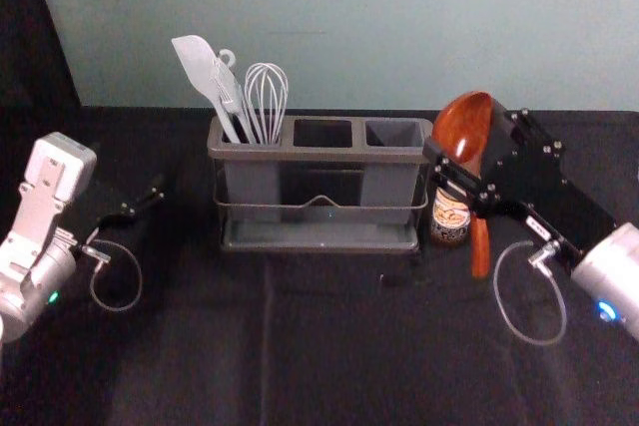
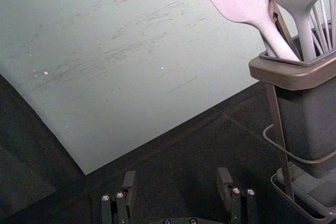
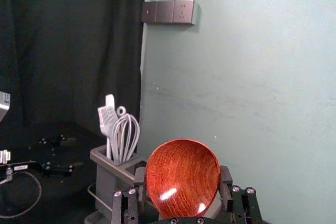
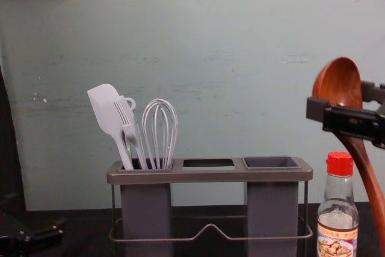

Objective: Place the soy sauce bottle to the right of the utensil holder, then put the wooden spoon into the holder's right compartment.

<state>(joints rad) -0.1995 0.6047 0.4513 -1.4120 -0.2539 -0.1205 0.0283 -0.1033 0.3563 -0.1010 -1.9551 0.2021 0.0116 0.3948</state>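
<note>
Our right arm reaches in from the right, and our right tool [image 1: 465,135] pinches the wooden spoon [image 1: 480,246] up high, round end on top. The soy sauce bottle [image 1: 449,218] stands just right of the utensil holder [image 1: 324,155]. Our left tool [image 1: 158,190] is low, left of it, spread wide.

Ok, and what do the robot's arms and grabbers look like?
The left arm and right arm have rounded, silvery-white parts. A little green light glows on the left one, a blue light on the right. The left gripper and right gripper are black and angular, with shiny round screws. A thin grey cable makes a loop by each.
</note>
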